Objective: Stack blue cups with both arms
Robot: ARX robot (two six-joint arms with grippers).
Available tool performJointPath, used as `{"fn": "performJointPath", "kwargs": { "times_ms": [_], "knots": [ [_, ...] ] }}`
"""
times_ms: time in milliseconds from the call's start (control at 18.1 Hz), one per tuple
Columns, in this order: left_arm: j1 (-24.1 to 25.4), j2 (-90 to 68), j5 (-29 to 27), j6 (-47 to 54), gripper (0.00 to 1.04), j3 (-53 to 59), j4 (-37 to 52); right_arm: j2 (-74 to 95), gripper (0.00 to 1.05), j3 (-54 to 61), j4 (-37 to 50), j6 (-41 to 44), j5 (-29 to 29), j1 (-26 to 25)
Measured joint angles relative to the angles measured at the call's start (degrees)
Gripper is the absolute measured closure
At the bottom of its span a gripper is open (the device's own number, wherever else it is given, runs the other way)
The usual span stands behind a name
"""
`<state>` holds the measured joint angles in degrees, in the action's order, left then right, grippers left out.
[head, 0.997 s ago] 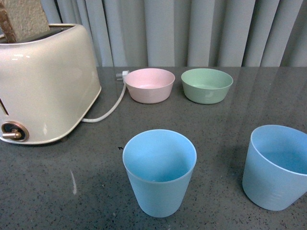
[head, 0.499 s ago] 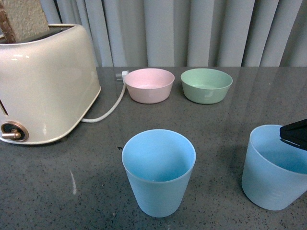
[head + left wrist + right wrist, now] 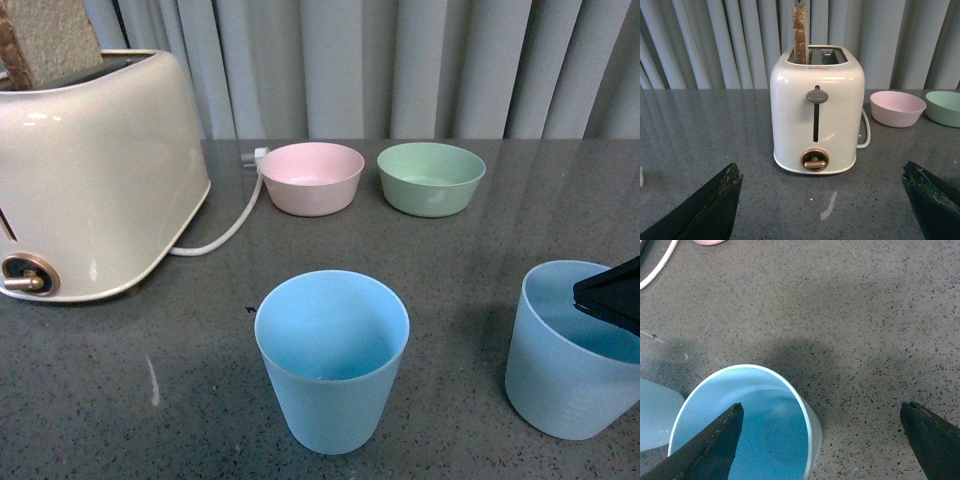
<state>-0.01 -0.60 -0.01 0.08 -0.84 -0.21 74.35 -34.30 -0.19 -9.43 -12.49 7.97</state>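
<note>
Two light blue cups stand upright on the dark speckled table: one point(image 3: 331, 362) at the front middle, the other point(image 3: 565, 370) at the front right. A black finger point(image 3: 612, 293) of my right gripper reaches in from the right edge, above the right cup's rim. In the right wrist view my right gripper point(image 3: 820, 412) is open above that cup point(image 3: 765, 440); one finger is over its mouth and the other over bare table beside it. The other cup point(image 3: 655, 415) shows at the edge. My left gripper point(image 3: 821, 169) is open and empty, low over the table, facing the toaster.
A cream toaster point(image 3: 90, 170) with a slice of bread in it stands at the left, and its white cord point(image 3: 225, 232) runs back toward the bowls. A pink bowl point(image 3: 312, 177) and a green bowl point(image 3: 431, 178) sit at the back, before grey curtains.
My right gripper's finger has come into the front view from the right edge and moved further in over the right cup. Cups, bowls and toaster have not moved.
</note>
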Motion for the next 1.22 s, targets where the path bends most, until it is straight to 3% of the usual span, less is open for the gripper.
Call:
{"fn": "performJointPath", "kwargs": {
  "times_ms": [55,332,499,776,942,1219],
  "knots": [
    [0.0,0.0,0.0,0.0,0.07,0.0,0.0,0.0,0.14,0.0,0.1,0.0,0.1,0.1],
    [0.0,0.0,0.0,0.0,0.07,0.0,0.0,0.1,0.71,0.7,0.2,0.0,2.1,0.7],
    [0.0,0.0,0.0,0.0,0.07,0.0,0.0,-0.1,0.99,0.7,-0.2,0.0,2.8,0.8],
    [0.0,0.0,0.0,0.0,0.07,0.0,0.0,-3.9,1.02,-1.1,-5.0,0.9,3.2,1.0],
    [0.0,0.0,0.0,0.0,0.07,0.0,0.0,-9.1,1.03,-9.0,-9.6,3.7,-1.2,1.0],
    [0.0,0.0,0.0,0.0,0.07,0.0,0.0,-7.9,1.03,-17.6,-16.9,4.6,-7.5,8.7]
  ]
}}
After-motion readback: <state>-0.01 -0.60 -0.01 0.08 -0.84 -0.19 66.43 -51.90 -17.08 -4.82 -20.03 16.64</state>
